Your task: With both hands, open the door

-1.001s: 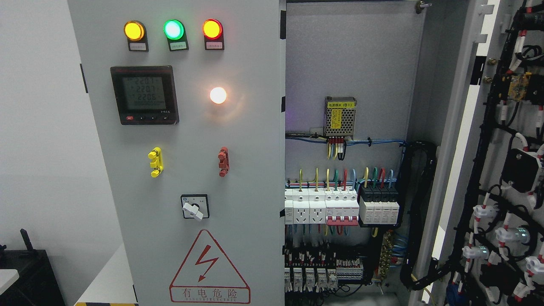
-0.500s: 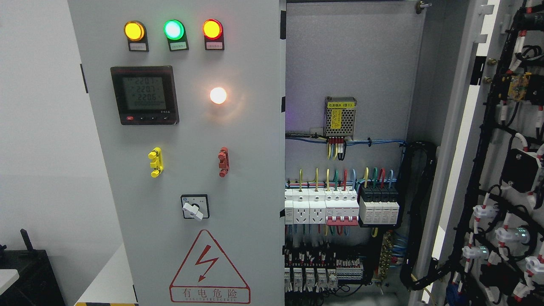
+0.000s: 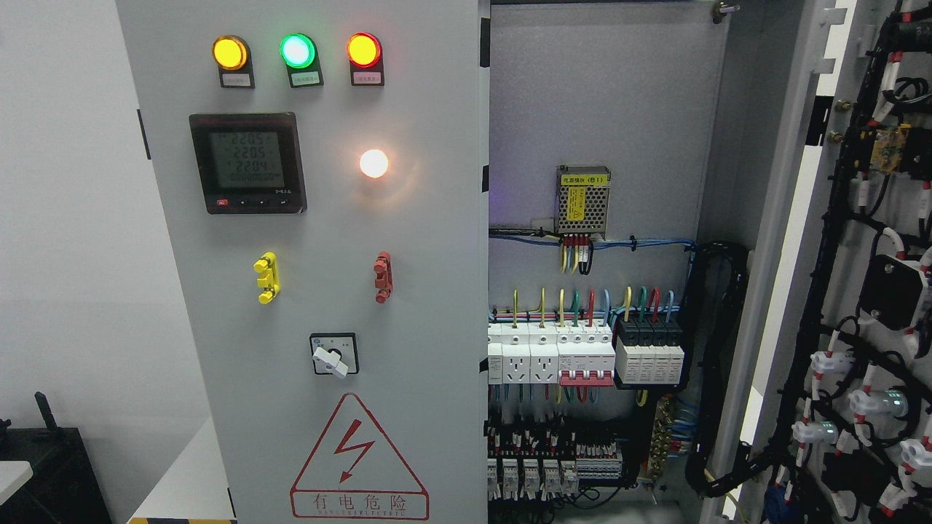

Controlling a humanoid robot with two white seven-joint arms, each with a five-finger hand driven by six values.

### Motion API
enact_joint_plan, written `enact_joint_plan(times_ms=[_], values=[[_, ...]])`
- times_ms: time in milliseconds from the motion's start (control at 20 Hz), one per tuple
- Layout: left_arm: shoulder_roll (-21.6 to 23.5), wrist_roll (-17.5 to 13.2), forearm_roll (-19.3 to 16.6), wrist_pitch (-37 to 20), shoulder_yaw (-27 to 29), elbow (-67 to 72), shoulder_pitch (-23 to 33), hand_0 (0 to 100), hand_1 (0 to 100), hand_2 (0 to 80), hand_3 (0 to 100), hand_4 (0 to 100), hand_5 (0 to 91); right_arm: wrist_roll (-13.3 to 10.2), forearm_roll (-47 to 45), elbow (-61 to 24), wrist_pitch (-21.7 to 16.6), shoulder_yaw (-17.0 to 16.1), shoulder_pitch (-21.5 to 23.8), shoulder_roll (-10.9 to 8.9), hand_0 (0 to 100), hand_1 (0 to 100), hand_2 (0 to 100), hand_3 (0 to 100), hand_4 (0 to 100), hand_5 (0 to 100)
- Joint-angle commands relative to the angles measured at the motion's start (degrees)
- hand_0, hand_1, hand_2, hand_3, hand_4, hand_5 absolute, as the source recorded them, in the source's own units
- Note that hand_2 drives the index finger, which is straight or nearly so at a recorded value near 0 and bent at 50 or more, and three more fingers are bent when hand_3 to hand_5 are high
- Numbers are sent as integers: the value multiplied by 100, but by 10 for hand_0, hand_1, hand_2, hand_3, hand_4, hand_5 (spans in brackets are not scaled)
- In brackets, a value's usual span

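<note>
The right-hand grey metal cabinet door (image 3: 870,291) stands swung wide at the picture's right edge, its cable-laden inner face turned toward the camera, while the left-hand grey metal door (image 3: 320,291) with its lamps and meter remains closed, its long axis vertical. Neither hand is in view, so their finger state cannot be told, nor which arm is nearer. The closed door's free edge lies beside the exposed row of white breakers (image 3: 553,356), probably the next place to grasp.

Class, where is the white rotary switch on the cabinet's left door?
The rotary switch sits low on the left door, above the warning triangle.
</note>
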Motion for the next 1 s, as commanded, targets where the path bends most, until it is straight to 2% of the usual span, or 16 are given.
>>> enact_joint_plan(times_ms=[0, 200, 400, 601, 951], values=[[-780, 150, -1334, 13, 2096, 793, -83, 0, 0, 0, 0, 43, 0, 0, -2, -9, -13, -1, 0, 0, 0, 0, 0, 0, 0, 0], [-806, 150, -2142, 241, 3106, 767, -101, 0, 0, 0, 0, 43, 0, 0, -11, -167, -22, -10, 9, 0, 0, 0, 0, 0, 0, 0], [-877, 159, -2319, 251, 3380, 741, -180, 0, 0, 0, 0, 43, 0, 0, -2, -298, -22, -10, 9, -9, 0, 0, 0, 0, 0, 0], [-921, 159, -3074, 259, 4109, 740, -276, 0, 0, 0, 0, 43, 0, 0, 6, -316, -22, -10, 0, -26, 0, 0, 0, 0, 0, 0], [-938, 273, -3120, 374, 4190, 732, -294, 0, 0, 0, 0, 43, 0, 0, 6, -334, -22, -10, -9, -53, 0, 0, 0, 0, 0, 0]])
